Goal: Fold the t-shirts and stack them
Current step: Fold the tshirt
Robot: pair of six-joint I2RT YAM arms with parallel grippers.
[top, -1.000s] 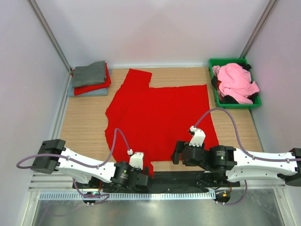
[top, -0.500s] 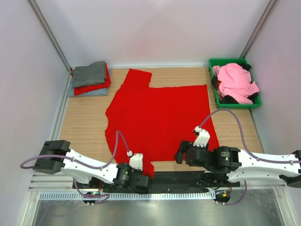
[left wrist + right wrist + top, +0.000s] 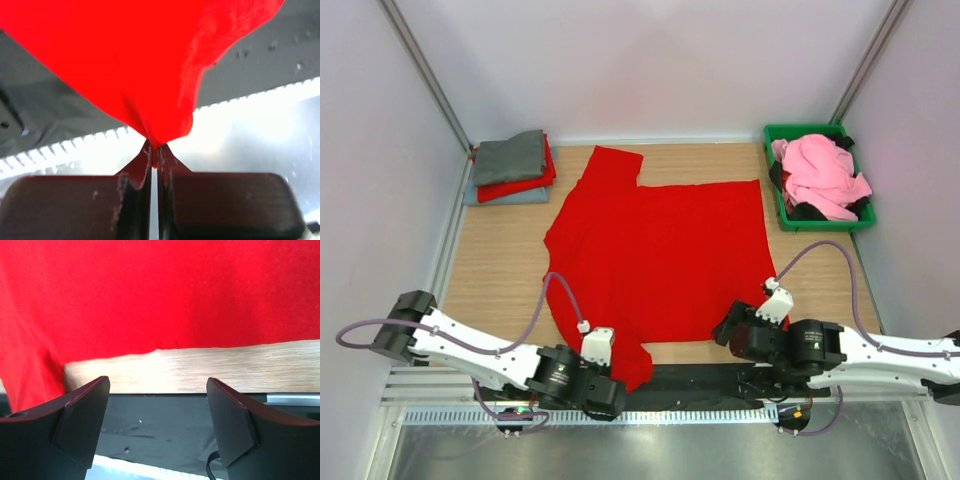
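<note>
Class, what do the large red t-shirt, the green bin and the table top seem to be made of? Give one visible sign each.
The red t-shirt: soft matte cloth, perhaps cotton; it drapes, wrinkles and looks fuzzy up close.
The green bin: likely moulded plastic; even colour, rigid rim.
The table top: wood or wood-look laminate; pale grain lines.

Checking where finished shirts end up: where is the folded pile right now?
In the top view, the folded pile sits at the table's far left corner, just left of the spread red t-shirt, opposite the green bin.
</note>
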